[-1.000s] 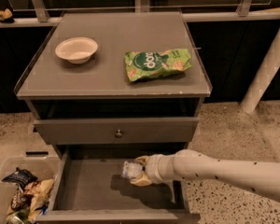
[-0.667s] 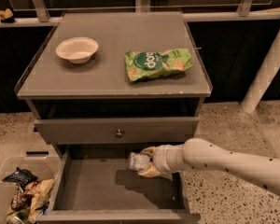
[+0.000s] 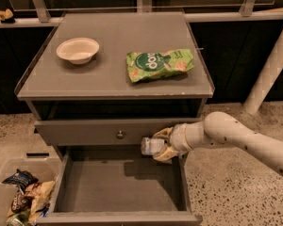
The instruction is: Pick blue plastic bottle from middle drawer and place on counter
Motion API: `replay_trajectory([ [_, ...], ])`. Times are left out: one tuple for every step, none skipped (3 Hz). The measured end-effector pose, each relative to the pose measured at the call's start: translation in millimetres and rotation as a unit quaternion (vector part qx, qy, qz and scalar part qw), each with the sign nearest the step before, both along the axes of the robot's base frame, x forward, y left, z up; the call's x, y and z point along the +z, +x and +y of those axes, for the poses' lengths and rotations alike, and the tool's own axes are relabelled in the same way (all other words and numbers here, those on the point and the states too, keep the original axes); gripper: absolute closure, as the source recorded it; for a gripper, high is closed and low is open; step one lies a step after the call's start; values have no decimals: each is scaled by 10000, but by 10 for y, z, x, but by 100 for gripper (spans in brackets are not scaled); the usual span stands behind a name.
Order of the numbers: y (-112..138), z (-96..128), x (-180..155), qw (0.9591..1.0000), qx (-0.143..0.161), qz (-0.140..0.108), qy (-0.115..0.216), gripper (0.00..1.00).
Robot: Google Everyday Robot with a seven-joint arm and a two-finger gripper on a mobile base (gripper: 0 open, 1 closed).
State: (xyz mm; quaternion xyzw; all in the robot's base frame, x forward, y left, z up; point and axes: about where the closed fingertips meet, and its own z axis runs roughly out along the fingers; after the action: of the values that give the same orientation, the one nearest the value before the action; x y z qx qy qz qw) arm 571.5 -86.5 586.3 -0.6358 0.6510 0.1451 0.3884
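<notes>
Down at the near edge, the middle drawer [image 3: 118,185] stands pulled out with its grey floor bare. A bin [image 3: 4,192] of snack wrappers sits just to its left. Above the drawer's back right corner, your gripper [image 3: 162,145] is pinching the blue plastic bottle [image 3: 151,146]. The bottle lies sideways in the grip, clear of the drawer floor and level with the closed drawer front [image 3: 85,132], to the right of its knob [image 3: 119,135].

You look to be in the lift. Hold the pinch firm and bring the bottle outward, away from the cabinet, before raising it. It looks close to that drawer front, and the rim of the bench [image 3: 113,81] overhangs just above, so going straight up risks a knock. Once above the rim, carry it in over the bench. The bare front strip looks the safest landing, away from the green snack bag [image 3: 159,64] on the right and the white bowl [image 3: 78,50] farther back on the left.
</notes>
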Motion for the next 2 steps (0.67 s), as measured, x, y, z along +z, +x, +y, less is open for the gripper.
replay_trajectory([
  [0,0,0,10000,0,0,0,100],
  [-240,-131,174,9998,-94,92,-144,100],
])
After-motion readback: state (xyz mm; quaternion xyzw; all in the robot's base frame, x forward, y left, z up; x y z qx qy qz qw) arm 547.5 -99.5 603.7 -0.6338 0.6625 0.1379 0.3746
